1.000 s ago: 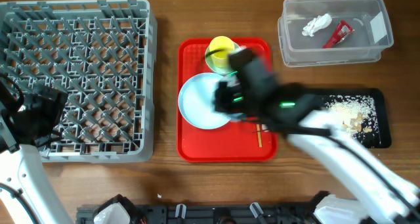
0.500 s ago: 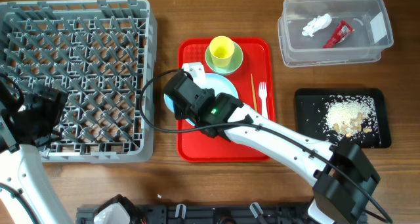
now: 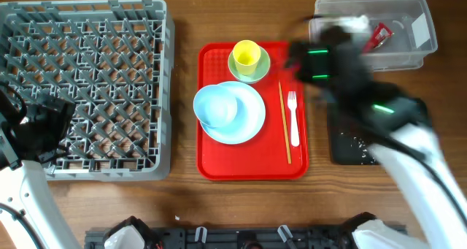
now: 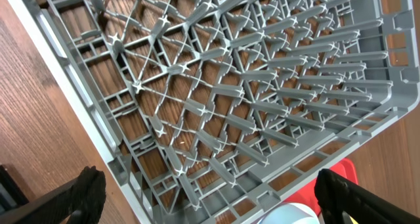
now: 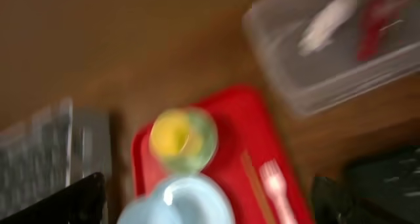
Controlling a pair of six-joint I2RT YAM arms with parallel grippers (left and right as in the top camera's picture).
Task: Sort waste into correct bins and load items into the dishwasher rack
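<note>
Overhead layout: dishwasher rack [image 3: 166,88] at left, red tray [image 3: 211,161] in the middle, clear tub [image 3: 427,30] and black tray [image 3: 341,148] at right.
Dry waste: crumpled tissue [image 5: 328,23] and red wrapper [image 3: 377,36] lying inside the clear tub.
Food waste: a few pale scraps [image 3: 361,141] visible on the black tray; most of that tray hidden under the blurred right arm.
Sorting: looks finished, with no waste visible on the red tray or on the bare table.
Dishes: all on the red tray. Yellow cup [image 3: 246,55] standing on the green saucer [image 3: 263,68] at the far end, small bowl [image 3: 222,109] resting on the blue plate [image 3: 252,123], chopsticks [image 3: 284,125] and white fork [image 3: 293,121] side by side along the right edge.
Rack contents: no dish in it, pegs bare in both the overhead and left wrist views.
Loading: not yet begun; six items left to carry over, by this reckoning.
Left gripper [image 4: 210,191]: over the near part of the rack, jaws wide apart, nothing between them.
Right gripper [image 5: 203,204]: motion-blurred above the left end of the clear tub, jaws apart, holding nothing.
</note>
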